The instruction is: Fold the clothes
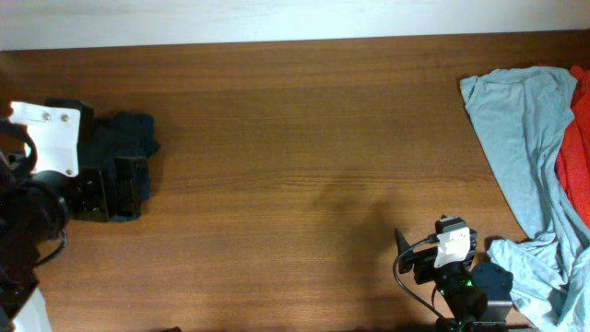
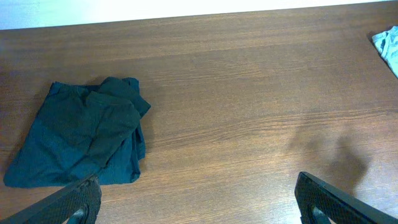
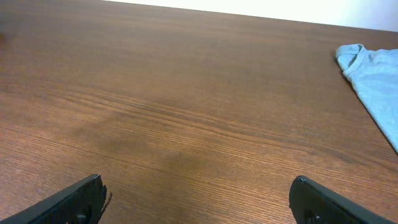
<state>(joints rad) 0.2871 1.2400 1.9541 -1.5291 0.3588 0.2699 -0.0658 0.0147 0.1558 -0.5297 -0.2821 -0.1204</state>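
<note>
Dark-navy garment (image 1: 124, 143) bunched at 9 o'clock on table (image 1: 295, 138); light-blue garment (image 1: 521, 129) at 3 o'clock, red garment (image 1: 576, 161) against its right side.

One view from above, two from the wrists, one high and one low over the wood.
The overhead camera looks straight down on the whole table (image 1: 295, 138) from afar. The left wrist camera sits high, looking down on the folded dark garment (image 2: 81, 140). The right wrist camera, much lower, catches the light-blue garment (image 3: 373, 74) at its right edge. Overhead shows both garments too.
</note>
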